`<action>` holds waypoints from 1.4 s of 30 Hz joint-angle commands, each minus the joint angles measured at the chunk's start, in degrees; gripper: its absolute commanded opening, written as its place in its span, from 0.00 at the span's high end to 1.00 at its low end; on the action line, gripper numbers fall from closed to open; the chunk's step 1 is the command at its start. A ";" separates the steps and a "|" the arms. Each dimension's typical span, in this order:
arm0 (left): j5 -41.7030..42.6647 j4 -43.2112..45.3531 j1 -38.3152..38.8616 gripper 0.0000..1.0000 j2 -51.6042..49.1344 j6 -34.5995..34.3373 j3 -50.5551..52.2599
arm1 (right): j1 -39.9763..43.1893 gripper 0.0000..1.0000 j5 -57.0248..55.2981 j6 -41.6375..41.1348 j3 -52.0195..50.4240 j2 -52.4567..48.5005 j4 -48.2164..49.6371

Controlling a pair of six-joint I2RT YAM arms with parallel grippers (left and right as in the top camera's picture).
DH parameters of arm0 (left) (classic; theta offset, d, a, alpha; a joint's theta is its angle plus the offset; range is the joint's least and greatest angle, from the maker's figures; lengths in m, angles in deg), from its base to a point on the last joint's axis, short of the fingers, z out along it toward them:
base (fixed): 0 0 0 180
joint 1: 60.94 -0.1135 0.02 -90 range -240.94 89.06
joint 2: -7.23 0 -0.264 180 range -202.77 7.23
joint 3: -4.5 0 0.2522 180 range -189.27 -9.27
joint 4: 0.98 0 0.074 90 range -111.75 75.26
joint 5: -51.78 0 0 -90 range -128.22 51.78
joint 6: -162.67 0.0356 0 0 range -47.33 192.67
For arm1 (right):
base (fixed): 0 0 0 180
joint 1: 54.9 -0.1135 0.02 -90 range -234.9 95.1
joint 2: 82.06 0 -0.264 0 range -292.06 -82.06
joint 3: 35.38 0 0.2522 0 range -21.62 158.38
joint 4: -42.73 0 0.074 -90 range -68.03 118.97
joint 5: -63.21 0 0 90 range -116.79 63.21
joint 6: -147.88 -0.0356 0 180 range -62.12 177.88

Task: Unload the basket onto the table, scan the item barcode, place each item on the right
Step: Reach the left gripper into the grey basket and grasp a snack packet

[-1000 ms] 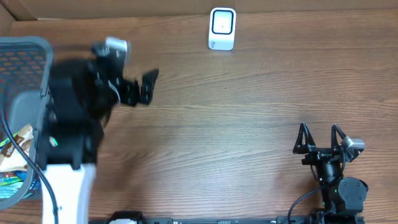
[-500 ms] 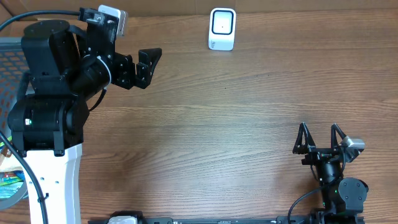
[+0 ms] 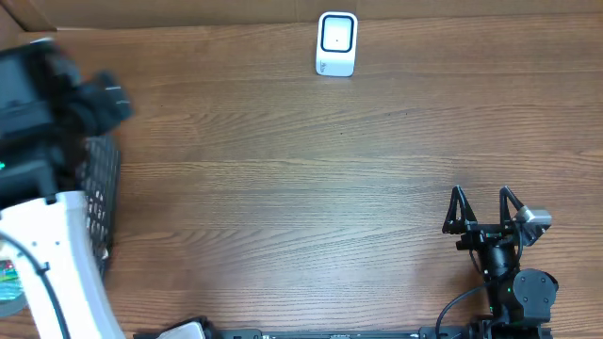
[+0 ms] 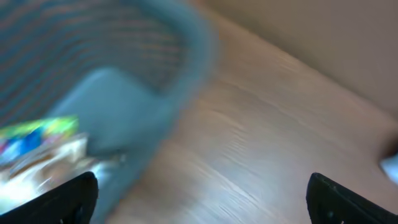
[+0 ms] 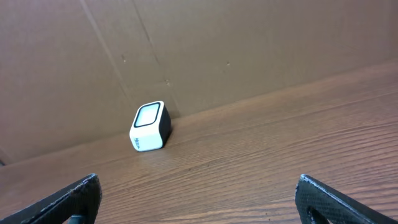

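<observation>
On the side of the white scanner [image 5: 150, 127], faint illegible lettering [image 5: 138, 144].

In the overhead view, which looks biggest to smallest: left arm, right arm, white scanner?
1. left arm, largest, though blurred and probably nearer the camera
2. right arm
3. scanner, smallest

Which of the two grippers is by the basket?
The left gripper, open, next to the mesh basket; the right gripper sits far off, facing the scanner.

Wood-grain table [image 3: 311, 179], cardboard wall [image 5: 249, 43] along its far edge, mesh basket [image 3: 104, 188] at left
</observation>
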 commanded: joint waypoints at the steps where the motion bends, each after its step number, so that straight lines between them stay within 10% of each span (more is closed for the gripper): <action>1: -2.84 -1.29 -9.51 0.03 0.70 -11.21 -1.22 | -0.33 0.00 0.35 0.00 -0.57 0.57 0.55; 13: -2.86 -6.78 -28.74 0.00 -3.52 -20.22 -1.05 | -0.33 0.00 2.29 0.02 -0.57 0.57 0.35; 31: -10.01 -12.66 -29.90 0.00 -23.93 -22.25 0.52 | -0.33 0.00 2.29 0.02 -0.57 0.57 0.35; 42: -9.97 1.60 -29.90 0.00 -25.20 -21.42 17.59 | -0.33 0.00 2.27 0.04 -0.57 0.57 0.31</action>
